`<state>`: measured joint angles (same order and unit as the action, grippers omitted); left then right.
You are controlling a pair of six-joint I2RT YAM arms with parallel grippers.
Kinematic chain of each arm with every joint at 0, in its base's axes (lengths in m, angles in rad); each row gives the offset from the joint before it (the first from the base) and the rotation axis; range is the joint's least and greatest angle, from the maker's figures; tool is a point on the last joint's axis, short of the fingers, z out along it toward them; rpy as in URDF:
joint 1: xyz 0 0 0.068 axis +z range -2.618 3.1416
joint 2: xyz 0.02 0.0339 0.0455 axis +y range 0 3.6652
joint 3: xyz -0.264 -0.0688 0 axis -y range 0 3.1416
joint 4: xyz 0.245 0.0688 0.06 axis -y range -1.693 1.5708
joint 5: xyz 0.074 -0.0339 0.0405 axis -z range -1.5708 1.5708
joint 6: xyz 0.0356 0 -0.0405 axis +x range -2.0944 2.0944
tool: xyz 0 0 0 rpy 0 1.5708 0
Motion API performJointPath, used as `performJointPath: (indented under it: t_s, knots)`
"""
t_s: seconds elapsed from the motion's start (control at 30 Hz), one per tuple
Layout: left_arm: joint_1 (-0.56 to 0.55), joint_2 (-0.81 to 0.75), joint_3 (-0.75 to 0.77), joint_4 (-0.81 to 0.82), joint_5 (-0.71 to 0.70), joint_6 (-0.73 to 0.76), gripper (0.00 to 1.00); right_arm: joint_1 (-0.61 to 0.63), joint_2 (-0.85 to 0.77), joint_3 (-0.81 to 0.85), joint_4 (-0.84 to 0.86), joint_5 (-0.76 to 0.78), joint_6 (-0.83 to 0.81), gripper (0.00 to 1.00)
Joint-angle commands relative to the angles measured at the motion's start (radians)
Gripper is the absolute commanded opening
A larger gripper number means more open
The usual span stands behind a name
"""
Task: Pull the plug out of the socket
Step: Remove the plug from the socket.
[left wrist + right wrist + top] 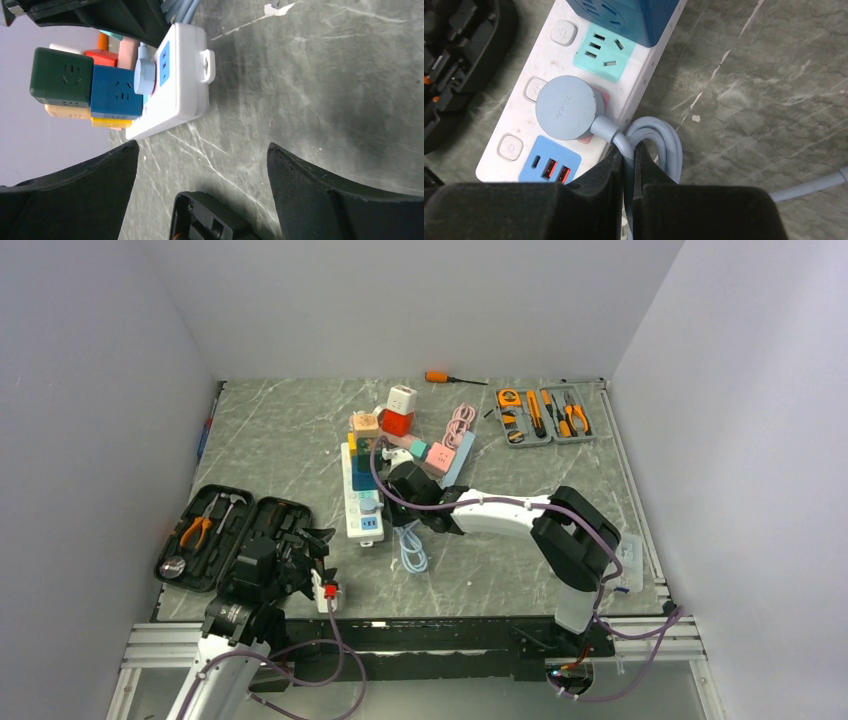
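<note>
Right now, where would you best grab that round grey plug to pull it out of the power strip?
Probably by the round rim of the plug, coming from straight above the power strip: it sits flat like a disc, with its cable leaving sideways. The right gripper pinches that cable instead.

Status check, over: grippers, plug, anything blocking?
Left gripper open, apart from strip. Right gripper shut on cable beside plug. Plug seated in strip, not yet pulled. Nothing over plug; blue adapter further up strip.
</note>
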<state>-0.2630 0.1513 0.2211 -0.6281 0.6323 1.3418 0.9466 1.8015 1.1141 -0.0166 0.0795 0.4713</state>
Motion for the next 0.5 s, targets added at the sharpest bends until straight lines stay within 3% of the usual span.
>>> performJointPath:
  t_s: [0.0,0.17,0.33,0.47]
  knots:
    - [0.003,0.038,-0.032,0.174,0.073,0.000,0.99,0.001,-0.102,0.022,0.168,-0.064,0.111,0.00]
    - [0.002,0.131,-0.063,0.407,0.098,0.005,0.99,0.001,-0.121,0.028,0.165,-0.113,0.135,0.00]
    - [0.002,0.227,-0.038,0.495,0.110,0.029,1.00,0.003,-0.128,0.038,0.149,-0.139,0.141,0.00]
    - [0.003,0.243,-0.090,0.559,0.165,0.156,0.99,0.004,-0.132,0.043,0.149,-0.154,0.144,0.00]
